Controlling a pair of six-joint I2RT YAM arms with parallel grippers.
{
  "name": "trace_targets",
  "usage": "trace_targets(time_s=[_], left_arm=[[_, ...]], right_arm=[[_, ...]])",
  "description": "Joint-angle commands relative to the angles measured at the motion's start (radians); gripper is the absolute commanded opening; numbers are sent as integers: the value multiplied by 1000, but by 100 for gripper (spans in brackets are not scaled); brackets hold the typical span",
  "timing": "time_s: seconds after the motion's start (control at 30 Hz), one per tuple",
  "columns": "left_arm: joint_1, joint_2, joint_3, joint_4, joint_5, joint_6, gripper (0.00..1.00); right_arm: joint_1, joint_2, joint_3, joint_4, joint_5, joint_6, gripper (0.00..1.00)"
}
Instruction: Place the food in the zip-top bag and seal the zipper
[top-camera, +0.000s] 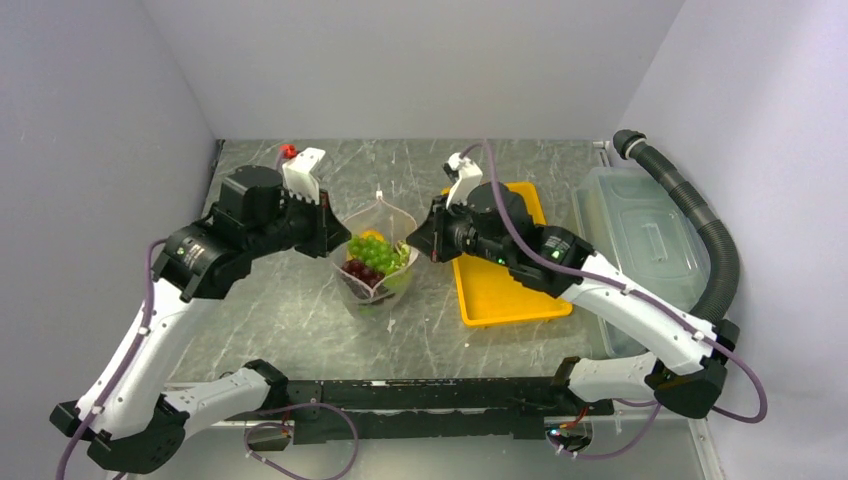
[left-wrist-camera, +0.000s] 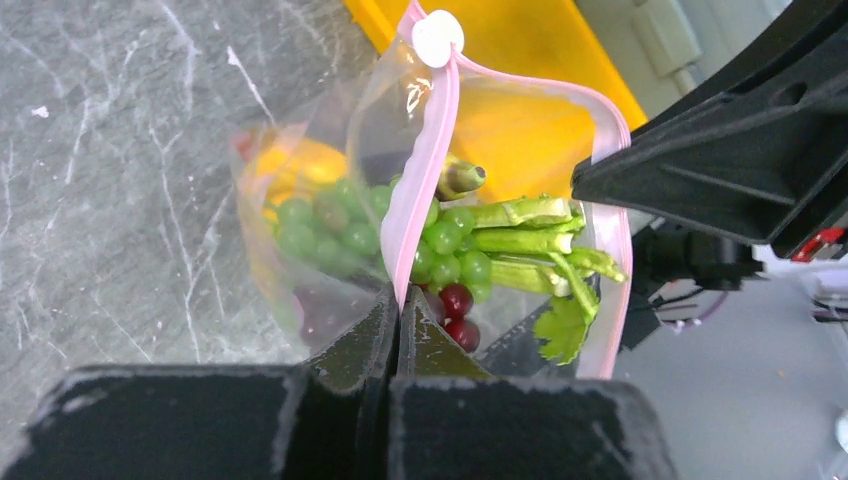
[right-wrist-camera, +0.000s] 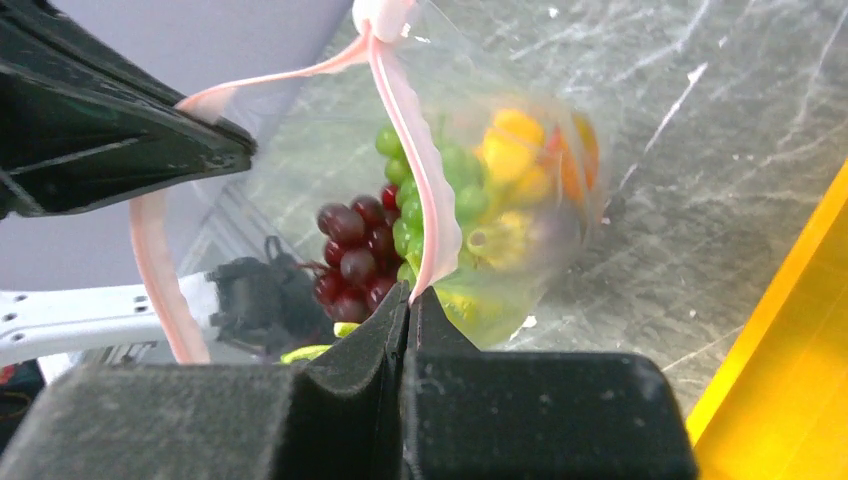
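Observation:
The clear zip-top bag (top-camera: 375, 270) stands at the table's middle, held up between my two grippers with its mouth open. Inside lies the food (top-camera: 372, 255): green grapes (left-wrist-camera: 450, 250), purple grapes (right-wrist-camera: 350, 255), celery (left-wrist-camera: 520, 245), a green leaf (left-wrist-camera: 560, 330) and yellow and orange pieces (right-wrist-camera: 510, 150). My left gripper (left-wrist-camera: 397, 295) is shut on the pink zipper (left-wrist-camera: 425, 160) on the bag's left side. My right gripper (right-wrist-camera: 410, 290) is shut on the zipper (right-wrist-camera: 410, 150) on the right side. A white slider (left-wrist-camera: 438, 38) sits at the zipper's far end.
A yellow tray (top-camera: 505, 285) lies just right of the bag, under the right arm. A large translucent lidded bin (top-camera: 640, 240) stands at the far right beside a black corrugated hose (top-camera: 700, 220). Grey walls close in the table.

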Motion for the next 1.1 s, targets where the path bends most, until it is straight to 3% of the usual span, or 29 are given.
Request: trace_targets(time_s=[0.0, 0.13, 0.4, 0.6, 0.87, 1.07], left_arm=[[1, 19, 146, -45, 126, 8, 0], [2, 9, 116, 28, 162, -31, 4], [1, 80, -181, 152, 109, -111, 0], [1, 23, -50, 193, 155, -88, 0], [1, 29, -118, 229, 129, -113, 0], [2, 9, -55, 194, 98, -90, 0]], right_arm=[[3, -11, 191, -78, -46, -53, 0], [3, -3, 234, -110, -53, -56, 0], [2, 102, 48, -92, -16, -22, 0], [3, 9, 162, -143, 81, -62, 0], [2, 19, 120, -136, 109, -60, 0], [2, -20, 148, -137, 143, -80, 0]])
